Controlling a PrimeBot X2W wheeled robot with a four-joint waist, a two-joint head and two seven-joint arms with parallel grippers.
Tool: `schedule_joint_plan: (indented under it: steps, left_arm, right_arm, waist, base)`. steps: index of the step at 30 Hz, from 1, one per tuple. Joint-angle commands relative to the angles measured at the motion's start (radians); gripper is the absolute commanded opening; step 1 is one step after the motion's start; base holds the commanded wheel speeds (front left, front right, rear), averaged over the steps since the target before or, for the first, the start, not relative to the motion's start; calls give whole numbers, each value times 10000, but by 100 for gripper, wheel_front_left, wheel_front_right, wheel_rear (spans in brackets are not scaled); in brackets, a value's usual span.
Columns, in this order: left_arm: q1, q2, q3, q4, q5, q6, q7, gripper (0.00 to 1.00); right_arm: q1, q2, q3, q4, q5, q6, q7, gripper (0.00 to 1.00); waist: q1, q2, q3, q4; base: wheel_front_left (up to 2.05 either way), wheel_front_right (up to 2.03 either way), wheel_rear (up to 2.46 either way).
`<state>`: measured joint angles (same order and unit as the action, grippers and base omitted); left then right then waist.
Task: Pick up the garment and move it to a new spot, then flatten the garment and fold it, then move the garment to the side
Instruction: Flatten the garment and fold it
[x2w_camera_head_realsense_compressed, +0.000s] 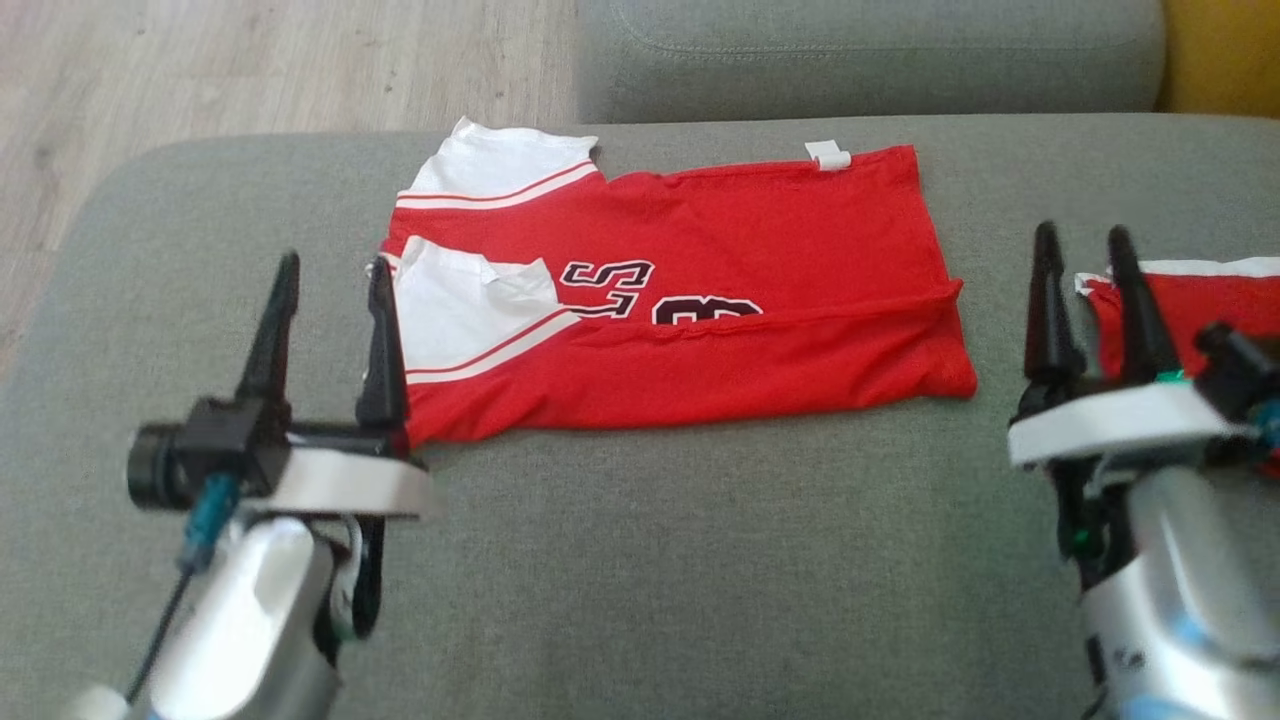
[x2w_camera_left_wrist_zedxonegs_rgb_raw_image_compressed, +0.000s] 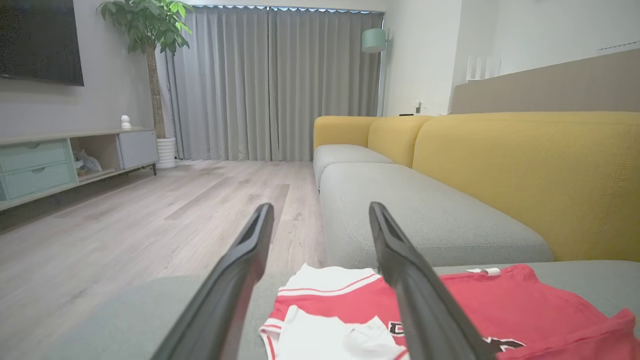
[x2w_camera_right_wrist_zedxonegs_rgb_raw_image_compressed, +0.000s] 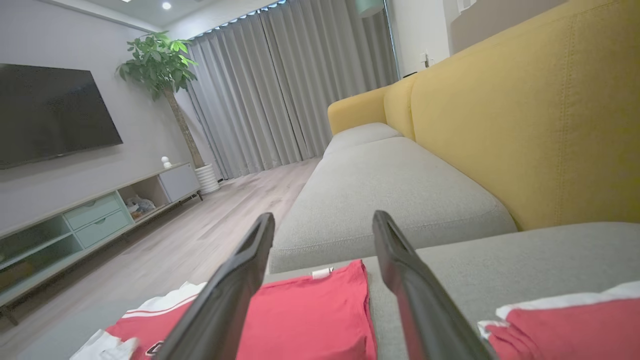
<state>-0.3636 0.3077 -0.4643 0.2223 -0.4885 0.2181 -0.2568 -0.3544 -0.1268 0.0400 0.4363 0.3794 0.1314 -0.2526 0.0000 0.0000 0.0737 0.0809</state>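
Lying folded on the grey cushion (x2w_camera_head_realsense_compressed: 640, 560), the red jersey (x2w_camera_head_realsense_compressed: 720, 340) seemed untouched; left gripper (x2w_camera_head_realsense_compressed: 334, 260) and right gripper (x2w_camera_head_realsense_compressed: 1082, 230) stood wide open, empty.

On the seat (x2w_camera_head_realsense_compressed: 640, 560): garment (x2w_camera_head_realsense_compressed: 700, 300) lies near the far edge, sleeves to the left, hem to the right. The left hand (x2w_camera_head_realsense_compressed: 334, 262) is over the seat at the sleeve end; its right finger overlaps the sleeve edge in head view, contact not determinable. The right hand (x2w_camera_head_realsense_compressed: 1082, 232) is just right of the hem, apart from it. A second garment (x2w_camera_head_realsense_compressed: 1200, 300) lies on the seat behind the right hand. Second seat (x2w_camera_head_realsense_compressed: 870, 50) behind the first, backrest (x2w_camera_head_realsense_compressed: 1220, 50) at its right, floor (x2w_camera_head_realsense_compressed: 250, 60) at its left. Across the floor: cabinet (x2w_camera_left_wrist_zedxonegs_rgb_raw_image_compressed: 50, 160), TV (x2w_camera_left_wrist_zedxonegs_rgb_raw_image_compressed: 40, 40) above it, plant (x2w_camera_left_wrist_zedxonegs_rgb_raw_image_compressed: 145, 25) beside the curtain (x2w_camera_left_wrist_zedxonegs_rgb_raw_image_compressed: 275, 85).
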Motion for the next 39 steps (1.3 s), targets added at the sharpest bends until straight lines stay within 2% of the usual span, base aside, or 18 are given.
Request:
schedule_joint_plan:
  steps: [1,2,7,14,19,26,30,35,39]
  left_arm:
    - [-94,77,606,-310,137,-66,-48,100]
    - [359,-186,896,-296,316,-127,-48,100]
    - [1261,-676,1465,-29,854,-275,-48,100]
    - [1332,-1118,2008,655,1374,-661,-49,100]
    - [837,-1116,2185,2027,1459,-797,29,100]
    - [-261,-1080,2274,4378,1165,-868,1008,100]
    - [-602,-1127,2276,5094,1001,-1019,1322,100]
    - [-1050,-1154,2212,5885,946,-985,1748,100]
    - [-1229,-1203,2046,6330,899,-1186,2169,100]
  right_arm:
    - [55,215,101,-516,-287,-7,-90,100]
    - [558,456,-72,-811,-651,-7,-90,100]
    - [1515,699,-118,-1241,-962,-7,-91,100]
    - [1665,758,-84,-1529,-1052,-7,-91,100]
    - [1406,763,85,-1631,-976,-7,-91,100]
    - [1192,764,334,-1692,-854,-7,-91,100]
    - [1108,765,363,-1691,-846,-7,-91,100]
    - [1020,765,453,-1699,-720,-7,-91,100]
    - [960,765,550,-1687,-569,-7,-91,100]
  waist:
    - [0,0,-36,0]
    - [0,0,-120,-2]
    - [0,0,-169,-83]
    - [0,0,99,-218]
    - [0,0,494,-318]
    - [0,0,1031,-509]
    - [0,0,1223,-596]
    - [0,0,1453,-707]
    - [0,0,1559,-748]
  base:
    - [0,0,0]
    - [0,0,0]
    - [0,0,0]
    - [0,0,0]
    - [0,0,0]
    - [0,0,0]
    - [0,0,0]
    - [0,0,0]
    - [0,0,0]
